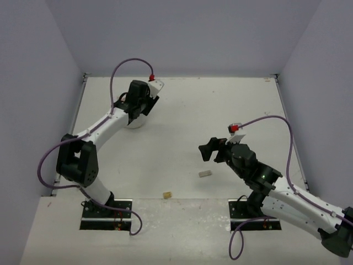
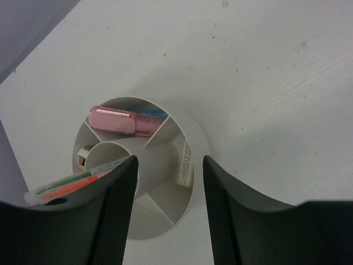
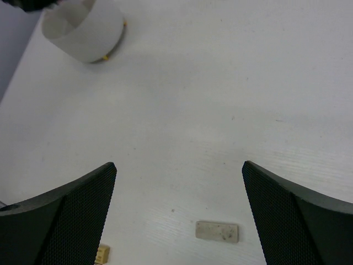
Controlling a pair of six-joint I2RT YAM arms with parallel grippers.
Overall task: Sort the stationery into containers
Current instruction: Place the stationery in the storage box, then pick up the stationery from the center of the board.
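white bench (image 1: 220, 105) carries all items. left arm (image 1: 105, 130) reaches to the upper left of the overhead view; right arm (image 1: 287, 193) sits at lower right. round white tub (image 2: 193, 132) stands at upper left of the overhead view, directly beneath the left tool (image 2: 170, 163), whose jaws are parted moderately with nothing held. right tool (image 3: 177, 165) hangs above the bench right of centre, jaws spread wide, nothing held.

tub contents:
- pink pen (image 2: 116, 120) in the top compartment, with a blue item (image 2: 157, 114) behind it
- green pen (image 2: 69, 180) and red pen (image 2: 66, 190) at lower left
- beige eraser (image 2: 185, 163) in the right compartment

loose on the bench, well apart from the tub: grey eraser (image 3: 217, 232) and small tan eraser (image 3: 102, 254), both low in the frame.
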